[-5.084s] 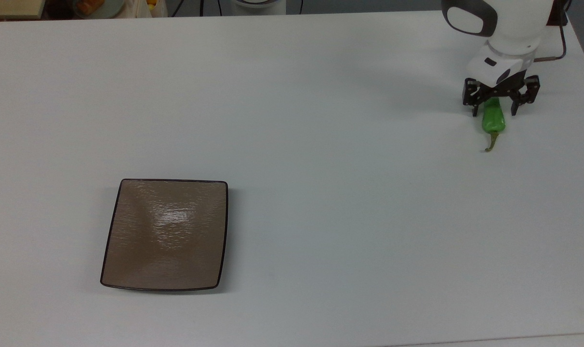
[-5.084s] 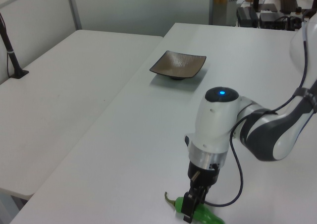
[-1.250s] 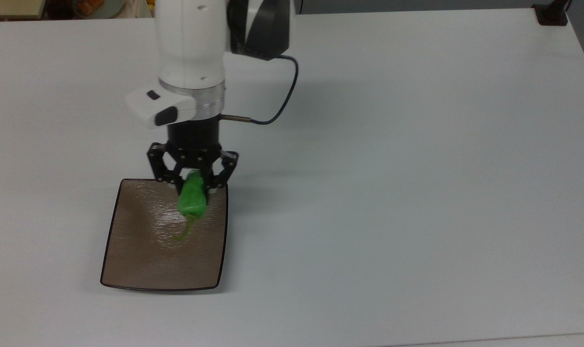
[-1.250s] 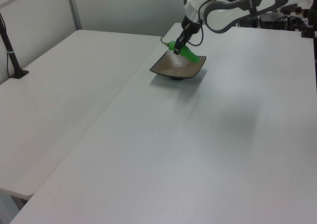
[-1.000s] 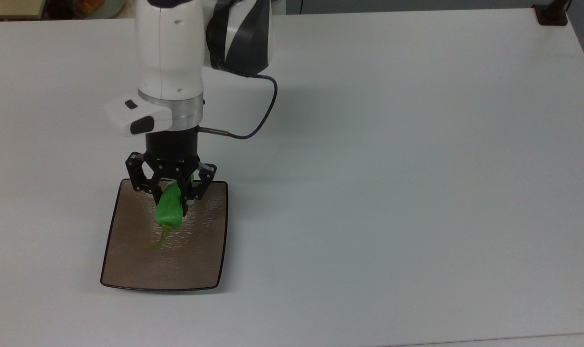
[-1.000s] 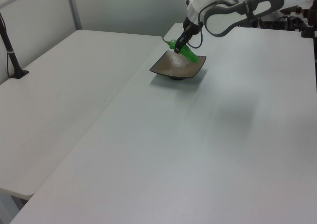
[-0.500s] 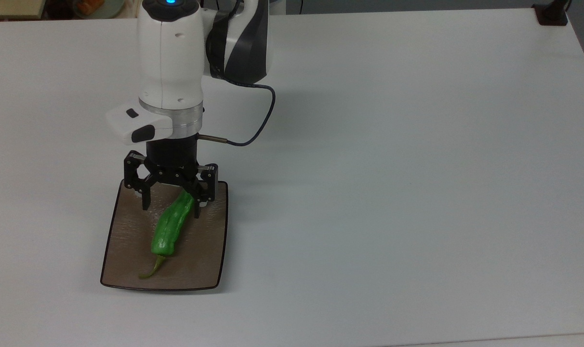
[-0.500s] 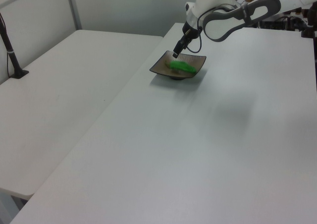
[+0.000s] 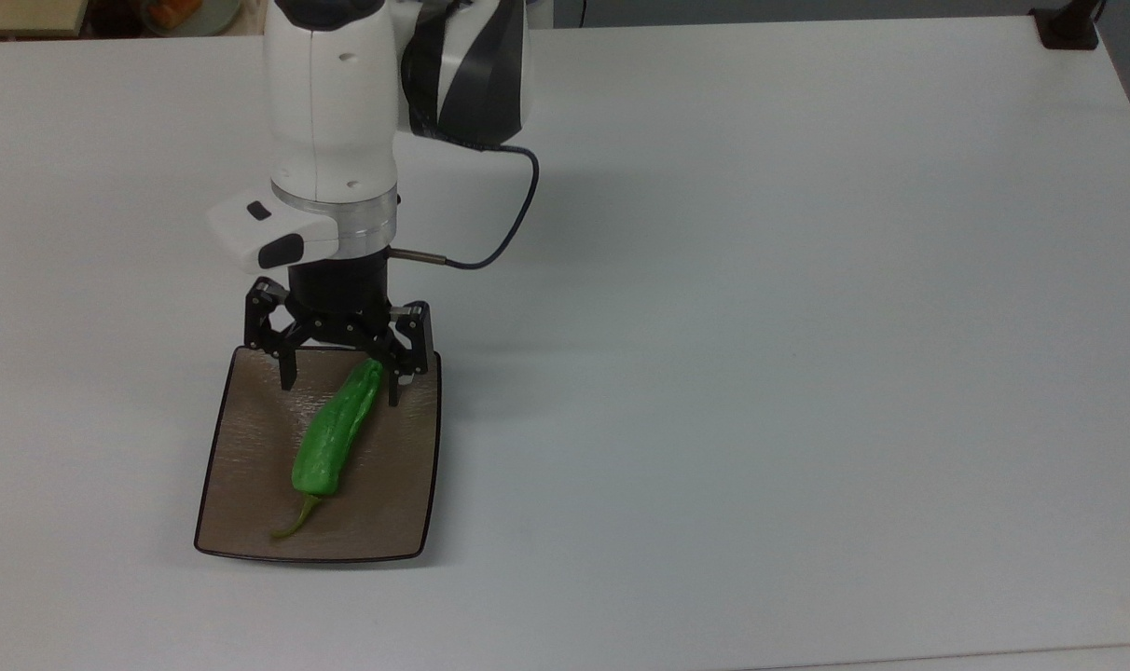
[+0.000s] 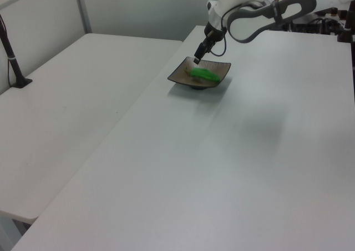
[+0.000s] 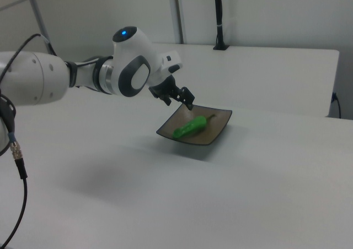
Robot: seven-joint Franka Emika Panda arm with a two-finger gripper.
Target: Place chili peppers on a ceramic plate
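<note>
Now the green pepper (image 9: 334,433) lies diagonally on the brown square plate (image 9: 239,485) on the white counter (image 9: 761,326), while the gripper (image 9: 339,382) hangs spread wide above the pepper's blunt end, apparently without touching.

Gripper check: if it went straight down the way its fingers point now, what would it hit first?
Probably the blunt end of the green chili pepper, which lies between the open gripper fingers on the ceramic plate; otherwise the plate's far edge. Depth is unclear.
</note>
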